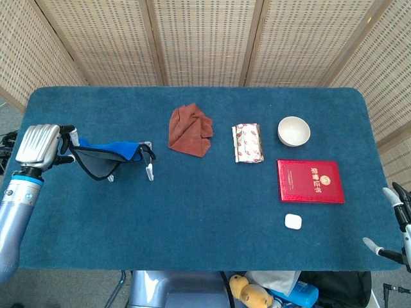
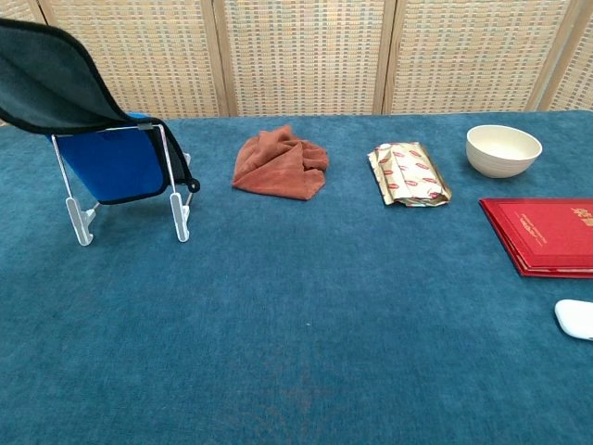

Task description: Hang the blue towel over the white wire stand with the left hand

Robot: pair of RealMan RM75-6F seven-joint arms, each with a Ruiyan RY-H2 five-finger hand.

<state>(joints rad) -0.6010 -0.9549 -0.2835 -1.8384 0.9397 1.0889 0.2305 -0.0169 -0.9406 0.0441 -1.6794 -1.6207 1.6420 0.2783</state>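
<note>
Blue towel [image 1: 123, 151] with dark grey underside and black edging, just beyond the silver left hand [image 1: 38, 145]'s fingers; white wire stand [image 2: 125, 185]; rust-orange cloth [image 1: 190, 130]; red booklet [image 1: 310, 181]; cream bowl [image 1: 294, 131].

Not much I can actually read from here. The flat red booklet [image 1: 310, 181] has gold characters on its cover, too small to make out. The crumpled gold-and-white packet [image 1: 248, 142] has red markings, also illegible. Nothing else lettered.

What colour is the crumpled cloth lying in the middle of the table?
The crumpled cloth is rust orange, clearest in the chest view.
</note>
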